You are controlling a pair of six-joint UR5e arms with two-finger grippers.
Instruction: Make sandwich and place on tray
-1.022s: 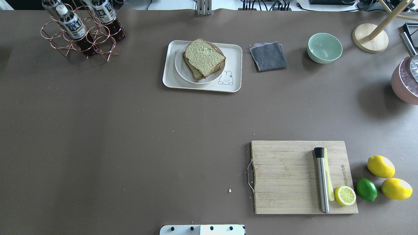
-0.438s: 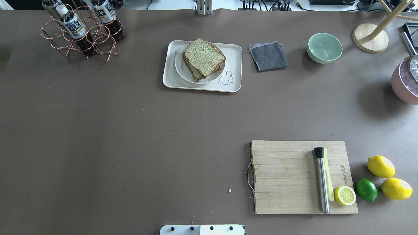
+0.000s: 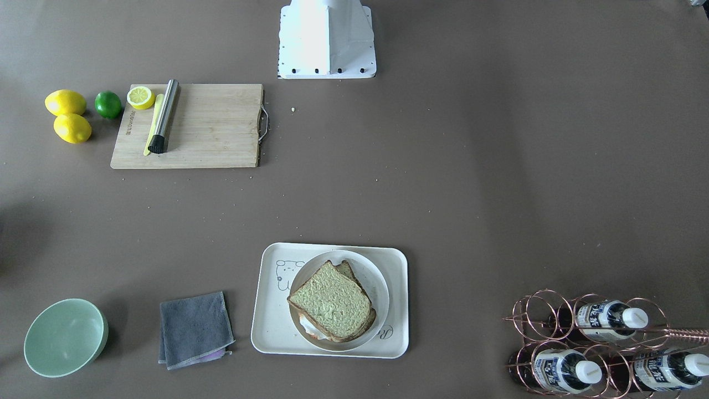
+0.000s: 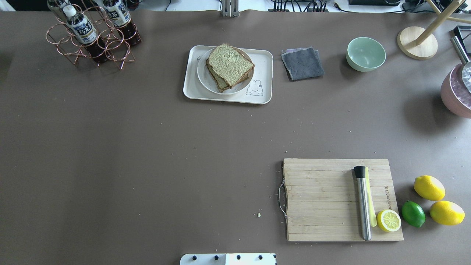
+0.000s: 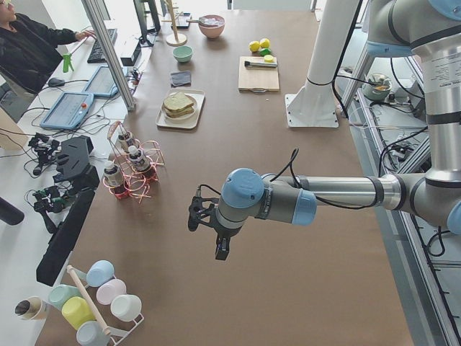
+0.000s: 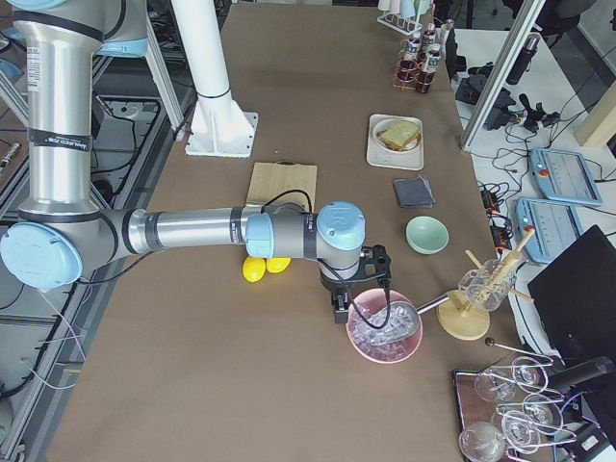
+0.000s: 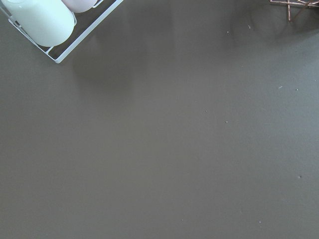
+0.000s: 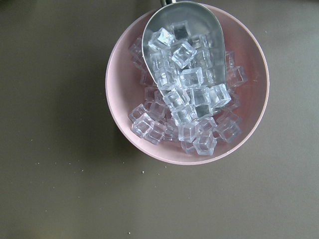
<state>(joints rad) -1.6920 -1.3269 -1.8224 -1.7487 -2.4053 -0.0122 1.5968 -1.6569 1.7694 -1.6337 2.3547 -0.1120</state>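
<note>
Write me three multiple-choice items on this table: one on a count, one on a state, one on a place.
1. Whole lemons beside the cutting board: A two; B three; C four.
2. The pink bowl is: A empty; B upside down; C full of ice cubes.
3. The sandwich lies: A on the cutting board; B on the plate on the tray; C in the pink bowl.
Key: 1 A, two yellow ones flank the lime; 2 C, cubes fill it around a metal scoop; 3 B, the bread is stacked on the plate inside the tray.
</note>
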